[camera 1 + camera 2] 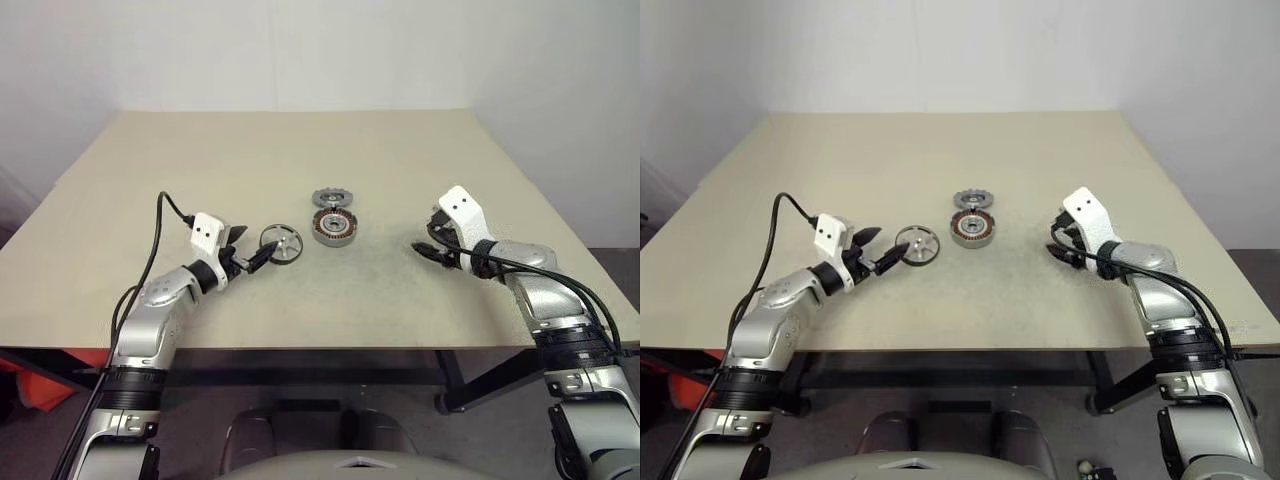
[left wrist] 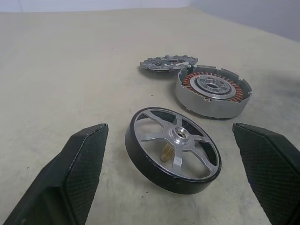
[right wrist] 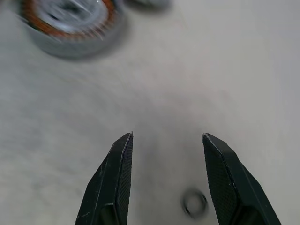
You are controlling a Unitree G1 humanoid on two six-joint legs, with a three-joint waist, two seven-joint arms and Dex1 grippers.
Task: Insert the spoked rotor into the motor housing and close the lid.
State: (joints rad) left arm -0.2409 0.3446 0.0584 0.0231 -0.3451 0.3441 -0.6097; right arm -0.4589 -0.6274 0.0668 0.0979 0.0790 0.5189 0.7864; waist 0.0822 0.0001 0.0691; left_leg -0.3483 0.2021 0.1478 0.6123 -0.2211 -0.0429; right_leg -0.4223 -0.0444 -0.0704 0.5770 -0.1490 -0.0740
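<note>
We find the spoked rotor [image 2: 173, 149] lying tilted on the table [image 1: 150, 170], about midway between its left and right edges and nearer the front edge than the far one. Our left gripper [image 2: 171, 180] brackets it with fingers wide apart, not touching; the stance looks set for a rim grasp. Just beside it, toward the right edge, the motor housing [image 1: 334, 227] sits upright with copper windings exposed, ready to receive the rotor. The lid [image 1: 331, 198] rests flat against the housing's far side, out of the insertion path. Our right gripper [image 3: 166, 176] hovers between the table's middle and its right edge, fingers parted and empty, above a small dark ring [image 3: 195, 203] lying on the table.
</note>
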